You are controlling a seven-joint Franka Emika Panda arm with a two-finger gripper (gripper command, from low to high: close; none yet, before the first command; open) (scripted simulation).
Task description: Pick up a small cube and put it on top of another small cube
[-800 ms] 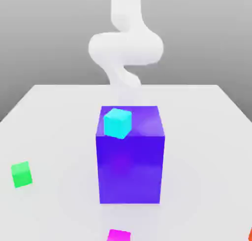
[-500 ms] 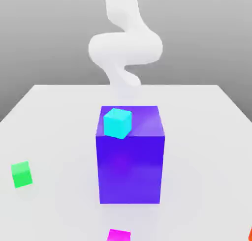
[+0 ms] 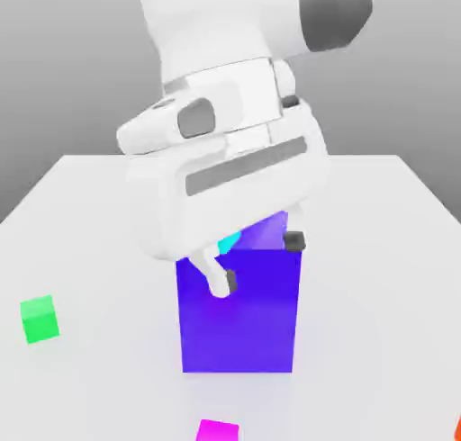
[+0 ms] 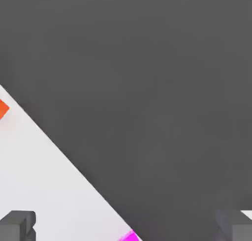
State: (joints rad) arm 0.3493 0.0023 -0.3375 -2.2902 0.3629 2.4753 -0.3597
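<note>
The small cube, bright cyan (image 3: 231, 242), rests on top of the big purple-blue block (image 3: 239, 318); just a sliver of it shows behind my hand. My gripper (image 3: 258, 262) hangs tilted over the block's front top edge, open, nothing between its fingers. One dark-tipped finger (image 3: 222, 283) sits in front of the block's face and the other (image 3: 294, 241) at the block's top right corner. The other small cube, magenta-pink (image 3: 218, 430), lies on the table at the near edge, below the block. In the hand view it (image 4: 130, 236) appears between the two fingertips (image 4: 17, 225).
A green cube (image 3: 40, 319) lies on the white table (image 3: 99, 214) at the exterior view's left. An orange thing (image 3: 458, 427) peeks in at the near right corner and also shows in the hand view (image 4: 2, 108). The table's edge runs diagonally through the hand view.
The arm has swung forward from the back of the table. The hand now hangs over the purple-blue block and covers most of the cyan cube. The cubes have not moved.
</note>
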